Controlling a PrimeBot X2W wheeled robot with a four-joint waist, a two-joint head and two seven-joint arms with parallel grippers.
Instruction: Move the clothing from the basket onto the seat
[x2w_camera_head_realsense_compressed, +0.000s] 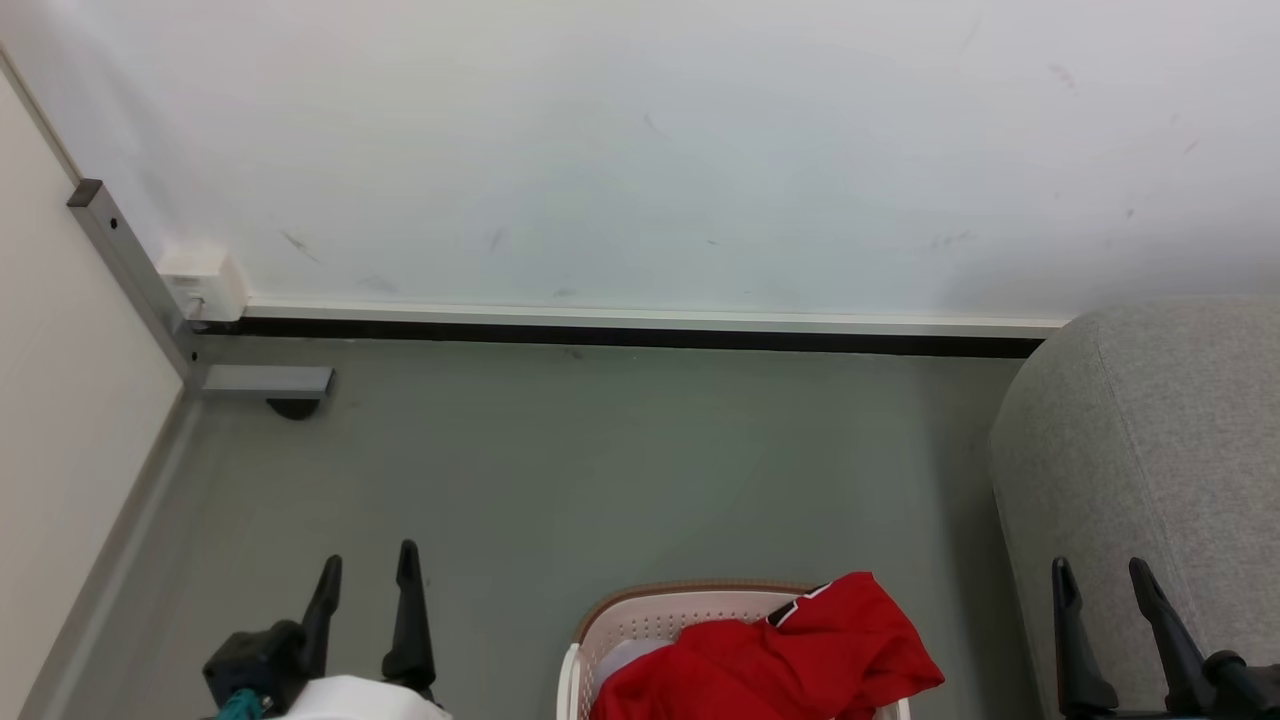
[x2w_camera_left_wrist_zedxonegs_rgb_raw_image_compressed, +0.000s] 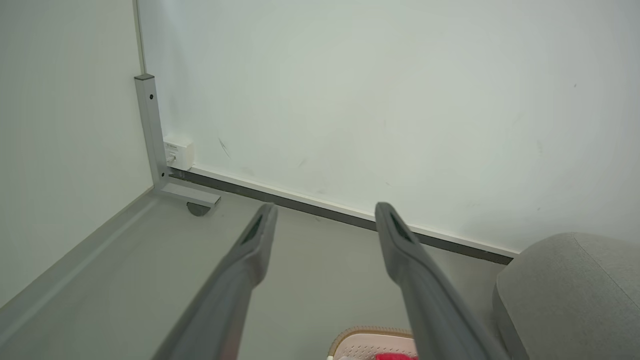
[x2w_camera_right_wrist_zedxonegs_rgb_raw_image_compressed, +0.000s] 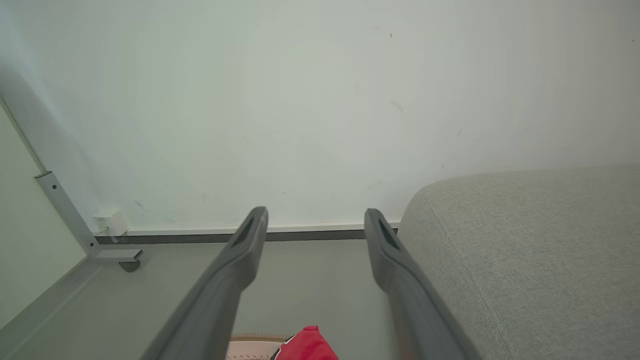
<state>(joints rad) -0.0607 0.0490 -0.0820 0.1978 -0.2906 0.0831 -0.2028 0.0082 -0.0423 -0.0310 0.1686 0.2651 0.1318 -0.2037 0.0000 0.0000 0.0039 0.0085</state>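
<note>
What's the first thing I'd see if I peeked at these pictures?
The bright red clothing jumps out, heaped in the white basket at the bottom of the head view. Next comes the big grey seat on its right. The left gripper and right gripper stand open at either side.

I'm looking at a mock-up test room: white panel walls (x2w_camera_head_realsense_compressed: 640, 150), metal corner post (x2w_camera_head_realsense_compressed: 125, 260), grey floor (x2w_camera_head_realsense_compressed: 600, 470), one sofa (x2w_camera_head_realsense_compressed: 1150, 450).
</note>
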